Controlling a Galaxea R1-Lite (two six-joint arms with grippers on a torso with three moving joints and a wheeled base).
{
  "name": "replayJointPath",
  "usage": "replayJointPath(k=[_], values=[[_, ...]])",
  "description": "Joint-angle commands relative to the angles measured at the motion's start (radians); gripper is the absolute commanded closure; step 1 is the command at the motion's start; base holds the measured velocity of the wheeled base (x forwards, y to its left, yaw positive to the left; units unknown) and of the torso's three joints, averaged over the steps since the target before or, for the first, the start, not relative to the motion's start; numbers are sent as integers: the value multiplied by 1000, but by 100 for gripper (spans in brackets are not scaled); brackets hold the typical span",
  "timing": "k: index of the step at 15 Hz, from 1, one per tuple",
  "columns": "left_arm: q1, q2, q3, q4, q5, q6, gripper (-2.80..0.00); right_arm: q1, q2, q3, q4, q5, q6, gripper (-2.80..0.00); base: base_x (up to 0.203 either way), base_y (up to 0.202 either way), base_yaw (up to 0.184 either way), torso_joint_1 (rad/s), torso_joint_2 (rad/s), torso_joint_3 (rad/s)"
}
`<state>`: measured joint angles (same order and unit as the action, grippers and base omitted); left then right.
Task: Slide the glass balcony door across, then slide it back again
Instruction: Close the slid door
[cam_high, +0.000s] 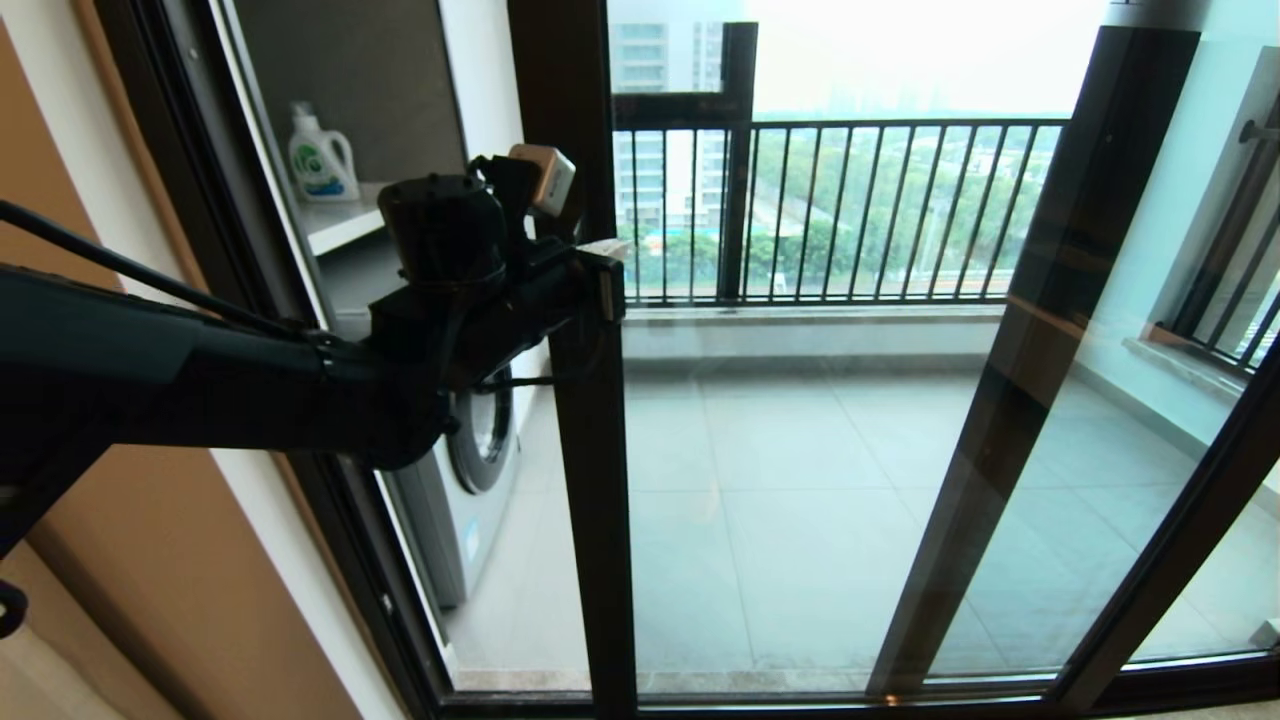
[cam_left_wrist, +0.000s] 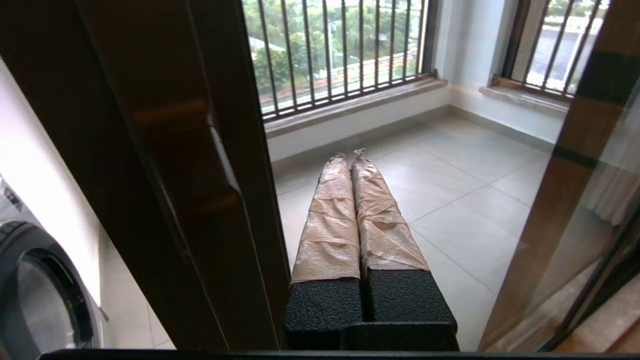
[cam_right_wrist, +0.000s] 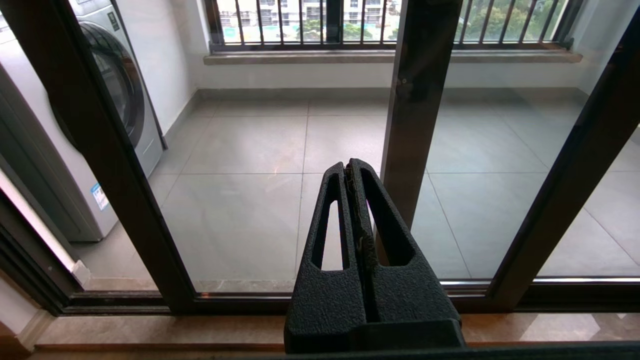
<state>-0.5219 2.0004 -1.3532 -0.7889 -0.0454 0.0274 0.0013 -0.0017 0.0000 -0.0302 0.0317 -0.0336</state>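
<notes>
In your head view, the left gripper (cam_high: 600, 262) reached across to the dark upright of the glass balcony door (cam_high: 585, 420), which stood partly slid with a gap at its left; beyond that gap, a detergent bottle (cam_high: 322, 157) sat on a shelf above the washing machine (cam_high: 470, 470). Your left wrist view showed its taped fingers (cam_left_wrist: 332, 220) pressed together, just beside that upright. Your right wrist view showed the right gripper (cam_right_wrist: 352, 172) pinched closed on nothing, low before the glass.

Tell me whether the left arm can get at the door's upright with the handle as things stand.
Probably yes. The left pincer, shut, is already at the door's upright, on its glass-pane side, and nothing sits between them. The bar handle is right beside the taped fingers.
</notes>
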Motion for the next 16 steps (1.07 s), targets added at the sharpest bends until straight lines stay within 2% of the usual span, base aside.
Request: replayJointPath(k=[1, 3, 5, 8, 16], values=[[-3, 38, -49, -6, 68, 5, 0, 0, 2, 12, 0, 1, 0, 0, 0, 0, 0, 0, 0, 0], [-3, 50, -68, -26, 153, 6, 0, 0, 2, 12, 0, 1, 0, 0, 0, 0, 0, 0, 0, 0], [2, 51, -66, -39, 166, 16, 0, 0, 2, 12, 0, 1, -2, 0, 0, 0, 0, 0, 0, 0], [6, 67, -67, -40, 247, 52, 0, 0, 2, 12, 0, 1, 0, 0, 0, 0, 0, 0, 0, 0], [50, 57, -58, -42, 260, 54, 0, 0, 2, 12, 0, 1, -1, 0, 0, 0, 0, 0, 0, 0]])
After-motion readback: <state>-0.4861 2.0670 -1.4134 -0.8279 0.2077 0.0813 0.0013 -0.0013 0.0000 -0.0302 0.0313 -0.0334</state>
